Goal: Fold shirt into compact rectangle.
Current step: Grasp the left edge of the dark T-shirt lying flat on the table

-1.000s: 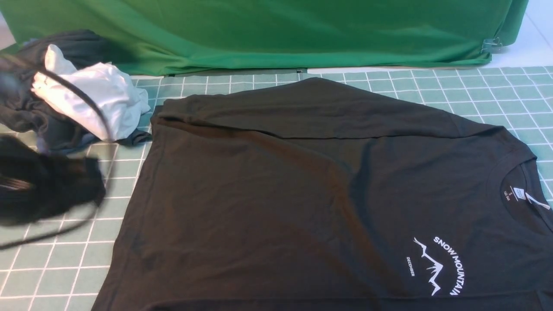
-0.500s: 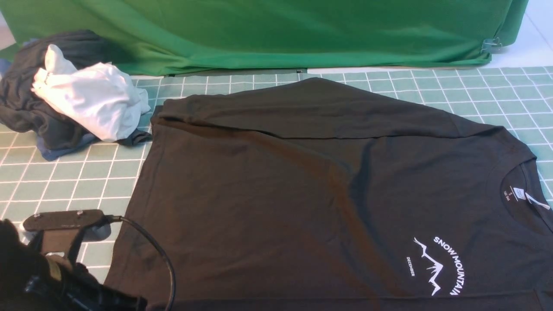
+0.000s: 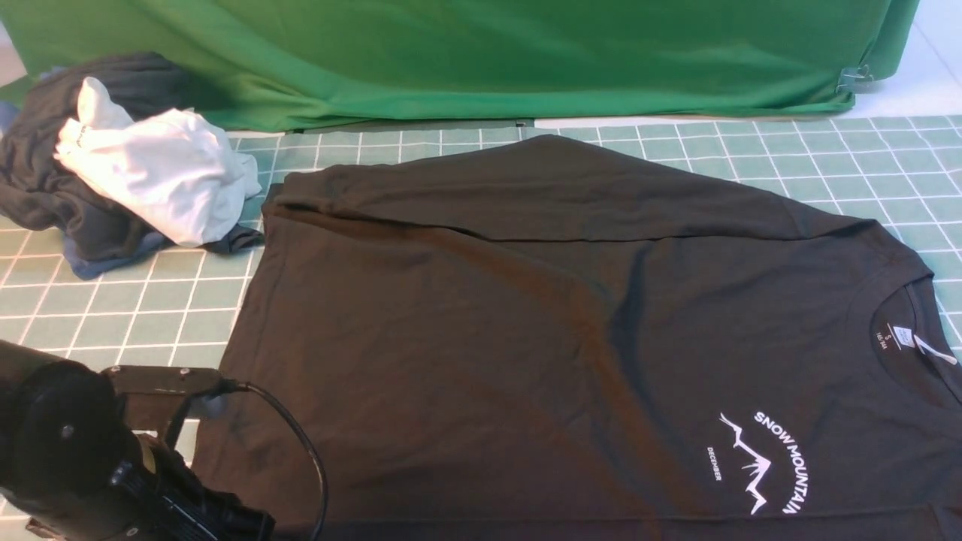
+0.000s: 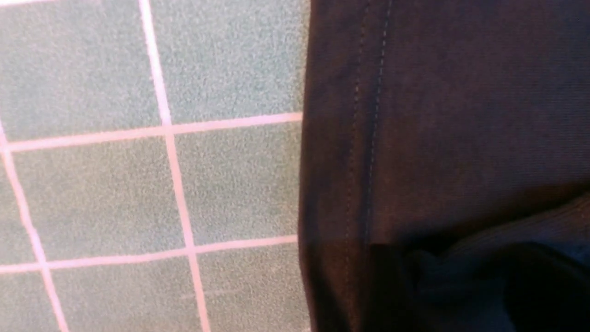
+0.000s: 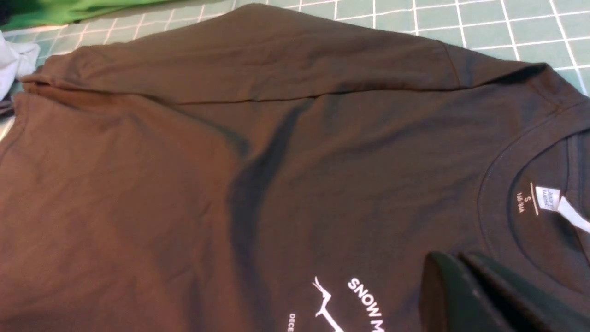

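The left arm (image 3: 68, 451) has swung in from the far-left blur of a second ago and now sits low at the near-left corner of the shirt (image 3: 526, 338). That suggests it is lining up on the bottom edge for the next fold. Directly under its wrist, the stitched hem (image 4: 364, 138) runs alongside the bare green mat (image 4: 92, 184). The left gripper itself is hidden, so I cannot tell how its jaws stand. The right gripper (image 5: 449, 267) hovers with its fingers pressed together and no cloth visible between them. The neck label (image 5: 548, 198) lies just ahead of its tips, and the white print (image 5: 364, 295) is beside them. The shirt is spread flat, one sleeve already folded in.
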Controlling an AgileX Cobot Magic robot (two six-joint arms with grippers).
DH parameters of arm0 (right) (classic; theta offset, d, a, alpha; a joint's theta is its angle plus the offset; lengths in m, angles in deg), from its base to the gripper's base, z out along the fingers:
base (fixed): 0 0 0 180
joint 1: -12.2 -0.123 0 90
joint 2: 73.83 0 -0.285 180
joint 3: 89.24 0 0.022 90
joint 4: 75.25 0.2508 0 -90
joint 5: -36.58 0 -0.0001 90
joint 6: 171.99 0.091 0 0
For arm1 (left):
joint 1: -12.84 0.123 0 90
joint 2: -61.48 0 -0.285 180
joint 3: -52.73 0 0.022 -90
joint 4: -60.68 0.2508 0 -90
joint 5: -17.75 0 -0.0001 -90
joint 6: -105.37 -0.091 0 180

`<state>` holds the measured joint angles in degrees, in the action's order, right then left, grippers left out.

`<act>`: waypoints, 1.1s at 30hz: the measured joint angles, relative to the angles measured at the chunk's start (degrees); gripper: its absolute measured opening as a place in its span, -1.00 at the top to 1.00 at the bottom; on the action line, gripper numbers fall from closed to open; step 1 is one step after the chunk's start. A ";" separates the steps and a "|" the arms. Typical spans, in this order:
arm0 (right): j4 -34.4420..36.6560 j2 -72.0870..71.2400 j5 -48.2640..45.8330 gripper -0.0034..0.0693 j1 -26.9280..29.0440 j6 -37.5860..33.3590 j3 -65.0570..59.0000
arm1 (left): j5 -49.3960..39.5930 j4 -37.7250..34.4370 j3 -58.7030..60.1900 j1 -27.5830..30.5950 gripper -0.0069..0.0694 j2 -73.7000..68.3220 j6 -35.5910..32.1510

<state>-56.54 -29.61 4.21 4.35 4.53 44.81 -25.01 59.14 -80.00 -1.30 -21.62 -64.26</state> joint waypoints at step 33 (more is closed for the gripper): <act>0.17 0.00 -0.46 0.78 -0.11 0.00 0.00 | -5.38 -7.29 -3.33 0.00 0.74 -2.76 -6.30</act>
<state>-56.37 -29.61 3.75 4.24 4.53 44.81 -30.40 51.85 -83.32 -1.30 -24.38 -70.56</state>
